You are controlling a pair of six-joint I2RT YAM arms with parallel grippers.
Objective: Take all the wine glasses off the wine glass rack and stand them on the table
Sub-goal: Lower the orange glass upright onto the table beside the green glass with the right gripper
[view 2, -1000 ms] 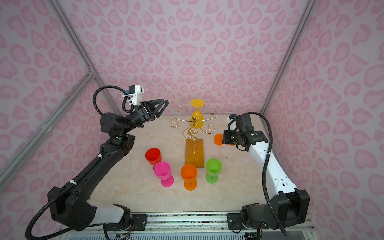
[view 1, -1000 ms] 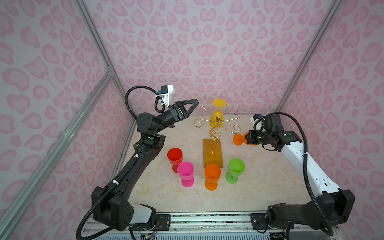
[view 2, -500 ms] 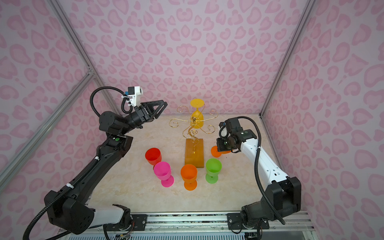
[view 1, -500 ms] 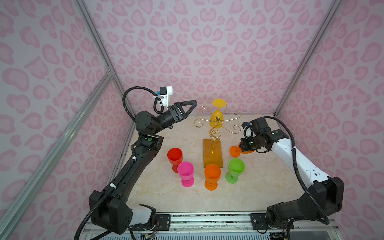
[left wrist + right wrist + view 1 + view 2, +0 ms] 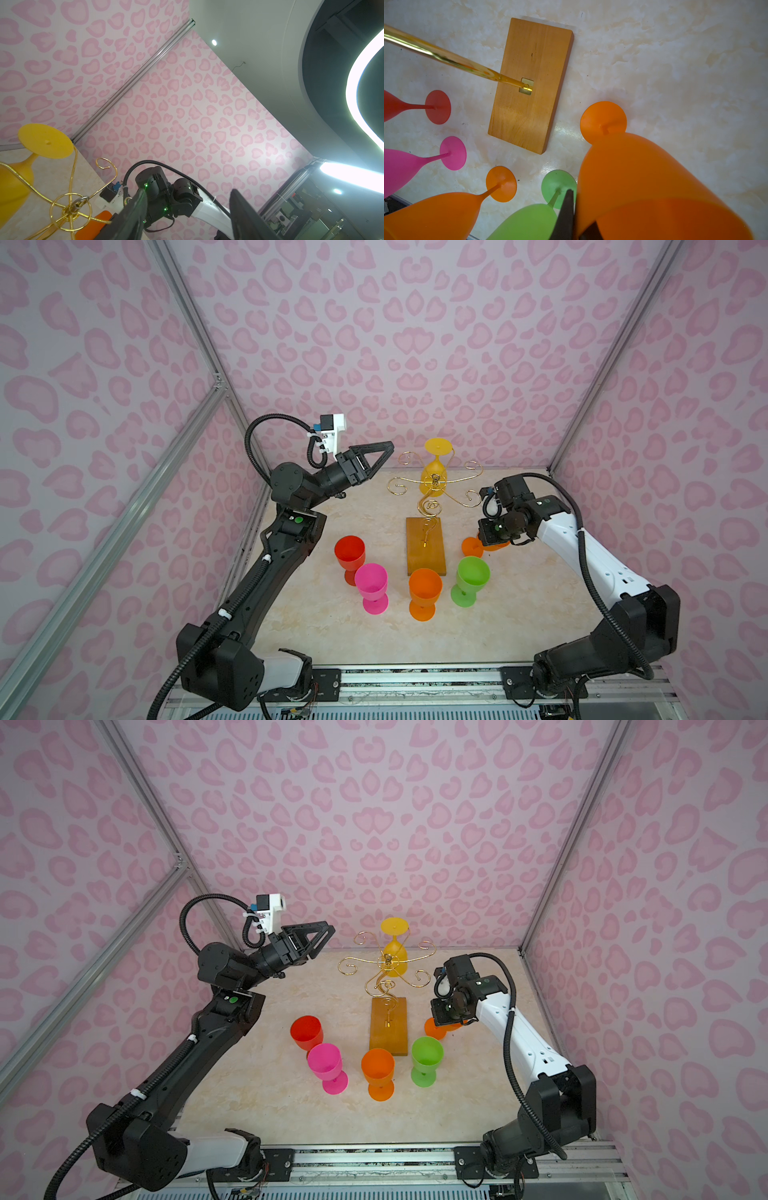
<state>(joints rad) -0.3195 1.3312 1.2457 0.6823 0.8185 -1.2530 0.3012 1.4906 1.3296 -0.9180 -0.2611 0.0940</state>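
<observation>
Wine glass rack: 1 yellow glass | table: 4 | right fingers grasp orange glass | left fingers released

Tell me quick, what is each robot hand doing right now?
Left gripper: open, holding nothing.
Right gripper: shut on the orange wine glass.

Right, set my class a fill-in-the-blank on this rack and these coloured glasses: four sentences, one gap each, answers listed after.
The hanging glass on the wine glass rack is ____.
The right claw is shut on the held glass, coloured ____.
The left claw is ____.
The standing glass nearest the held glass is ____.
Missing words: yellow, orange, open, green.
</observation>
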